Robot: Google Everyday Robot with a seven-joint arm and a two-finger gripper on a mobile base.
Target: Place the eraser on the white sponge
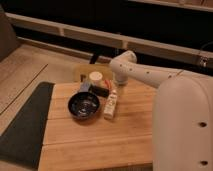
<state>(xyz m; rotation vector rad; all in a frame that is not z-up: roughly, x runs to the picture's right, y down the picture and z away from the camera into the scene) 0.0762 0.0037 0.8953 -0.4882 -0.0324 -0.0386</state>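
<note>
Gripper (113,89) is low at the table's (95,145) far edge, on the end of the pale arm (145,75) reaching in from the right side. It hangs above and to the right of a dark block there, and I cannot tell how the jaws stand or whether they have anything in them.

Risks, as judged from here:
- Crowding. The dark block, which I take to be the eraser (101,90), sits tight among a white round cup (96,77), a blue item (85,88) and the black bowl (83,105). A loose grip or a sideways lift could knock the cup or drag the eraser into the bowl.
- Wrong target. The slim pale piece lying lengthwise just right of the bowl, toward the table's middle, is a white bottle, not the sponge. An off-centre release would let the eraser tip off the sponge's side onto the wood.
- The bottle looks firm, and a push from above may skid it toward the bowl.

Eraser — small, dark, low and flat, roughly oblong, with edges clear of the gripper. It lies near the far edge, between cup and bottle, and is not on the sponge.
</note>
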